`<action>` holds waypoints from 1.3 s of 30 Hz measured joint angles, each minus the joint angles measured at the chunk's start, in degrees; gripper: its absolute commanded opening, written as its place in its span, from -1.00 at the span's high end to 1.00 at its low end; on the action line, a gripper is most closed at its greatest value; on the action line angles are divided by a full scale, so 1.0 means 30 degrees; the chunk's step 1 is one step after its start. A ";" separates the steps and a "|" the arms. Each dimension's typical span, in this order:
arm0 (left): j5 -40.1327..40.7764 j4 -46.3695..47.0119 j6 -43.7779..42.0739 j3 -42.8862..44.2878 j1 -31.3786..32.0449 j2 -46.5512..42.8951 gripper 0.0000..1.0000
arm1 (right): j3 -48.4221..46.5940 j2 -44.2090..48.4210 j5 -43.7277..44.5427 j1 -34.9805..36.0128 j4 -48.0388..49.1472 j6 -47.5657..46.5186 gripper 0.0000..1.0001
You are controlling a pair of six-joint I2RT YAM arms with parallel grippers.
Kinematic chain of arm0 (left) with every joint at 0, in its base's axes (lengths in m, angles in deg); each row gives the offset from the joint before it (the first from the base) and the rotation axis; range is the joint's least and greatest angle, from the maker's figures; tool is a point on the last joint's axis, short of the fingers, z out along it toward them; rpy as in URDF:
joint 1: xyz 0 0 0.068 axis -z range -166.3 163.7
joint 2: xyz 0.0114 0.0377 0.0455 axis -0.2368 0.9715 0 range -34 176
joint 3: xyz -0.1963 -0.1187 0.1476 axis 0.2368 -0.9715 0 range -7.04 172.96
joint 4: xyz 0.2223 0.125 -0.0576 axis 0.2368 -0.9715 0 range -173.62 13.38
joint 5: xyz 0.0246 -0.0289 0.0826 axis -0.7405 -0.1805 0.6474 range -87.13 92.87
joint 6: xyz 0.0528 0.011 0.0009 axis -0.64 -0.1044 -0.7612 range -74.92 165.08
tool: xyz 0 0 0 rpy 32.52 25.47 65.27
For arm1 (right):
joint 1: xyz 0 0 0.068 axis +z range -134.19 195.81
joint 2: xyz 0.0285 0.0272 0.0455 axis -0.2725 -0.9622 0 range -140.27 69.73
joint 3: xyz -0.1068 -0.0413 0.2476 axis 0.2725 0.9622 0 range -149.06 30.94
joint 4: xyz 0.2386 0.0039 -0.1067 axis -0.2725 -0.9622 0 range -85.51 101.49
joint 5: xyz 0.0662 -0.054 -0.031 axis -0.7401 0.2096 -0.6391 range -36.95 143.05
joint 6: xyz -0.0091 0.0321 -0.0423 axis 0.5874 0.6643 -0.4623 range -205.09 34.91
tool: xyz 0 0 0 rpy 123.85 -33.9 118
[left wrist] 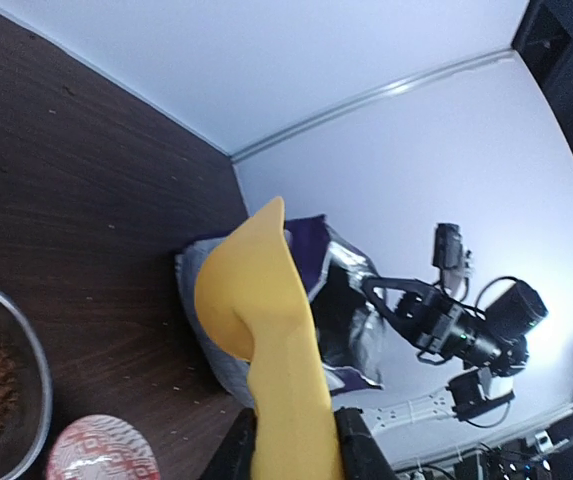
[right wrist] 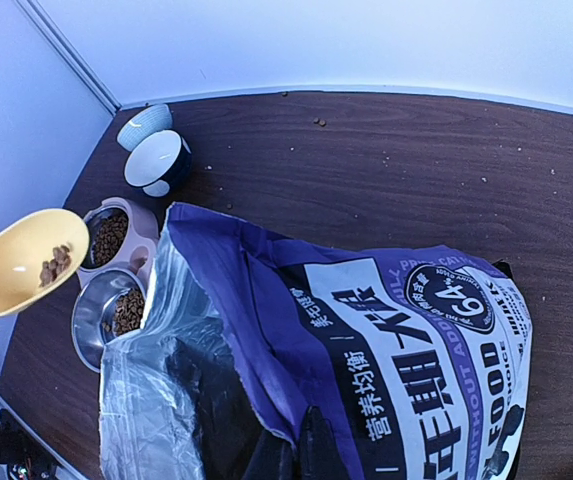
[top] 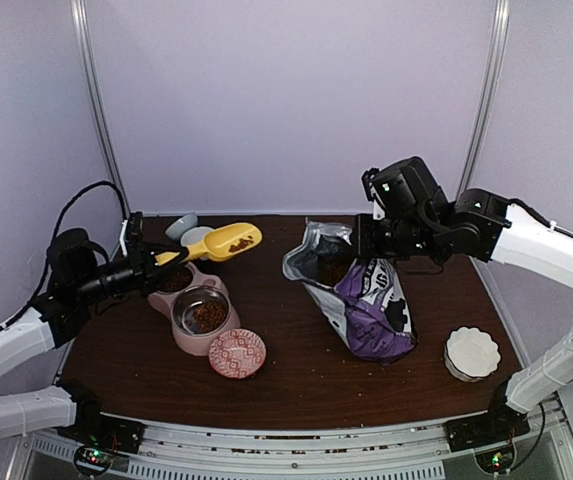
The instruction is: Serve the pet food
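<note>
**Tabletop feeding scene, both arms engaged**

Dark wood, enclosed by pale walls. Nearest sit a red patterned dish and a white dish. Behind them, a pink double feeder holds pet food in both bowls. Left jaws pinch a yellow scoop, raised near the feeder and carrying more kibble. Right jaws pinch the open purple bag. Two small bowls stand farthest back.

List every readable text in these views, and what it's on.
"FOOD": white label on the purple bag, right wrist view
"64": round badge on that label
"营养均衡": same label
"WITHOUT ADD": same label, cut off
Big Chinese characters and badge ring text: unclear
Other views: nothing legible
</note>
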 measured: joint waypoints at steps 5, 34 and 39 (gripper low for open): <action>-0.0087 -0.5370 -0.2164 -0.0219 -0.3257 -0.2412 1.00 | 0.0138 0.0080 -0.0007 -0.0029 0.0117 0.0000 1.00; 0.4065 -1.9227 -1.0003 0.2907 -0.4554 -0.3708 1.00 | 0.0233 0.0095 -0.0532 -0.0291 0.0321 -0.0007 1.00; 0.4736 -2.0371 -1.0885 0.3606 -0.4554 -0.3351 1.00 | 0.0306 0.0095 -0.0656 -0.0321 0.0459 0.0000 1.00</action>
